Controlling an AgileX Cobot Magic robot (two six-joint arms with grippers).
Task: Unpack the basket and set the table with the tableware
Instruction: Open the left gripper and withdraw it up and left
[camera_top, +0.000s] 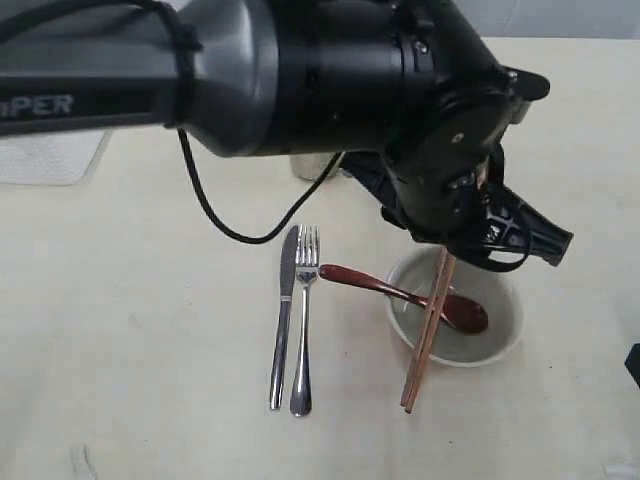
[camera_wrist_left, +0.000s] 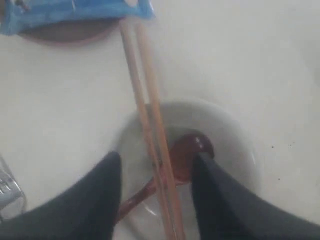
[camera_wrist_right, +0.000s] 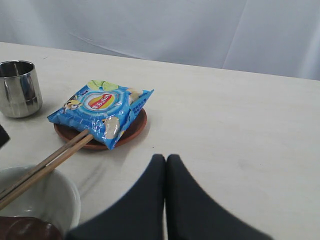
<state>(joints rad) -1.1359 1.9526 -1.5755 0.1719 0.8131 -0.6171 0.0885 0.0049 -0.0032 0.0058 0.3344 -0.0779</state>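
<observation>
Left gripper (camera_wrist_left: 157, 162) hangs spread-jawed astride the chopsticks (camera_wrist_left: 150, 90) resting across the bowl (camera_wrist_left: 237, 132), right gripper (camera_wrist_right: 166, 162) clenched empty, so placing looks done, next lift clear.

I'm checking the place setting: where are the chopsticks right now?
In the exterior view, right of centre: the chopsticks lie across the cream bowl, over the wooden spoon, with the knife and fork to their left.
</observation>
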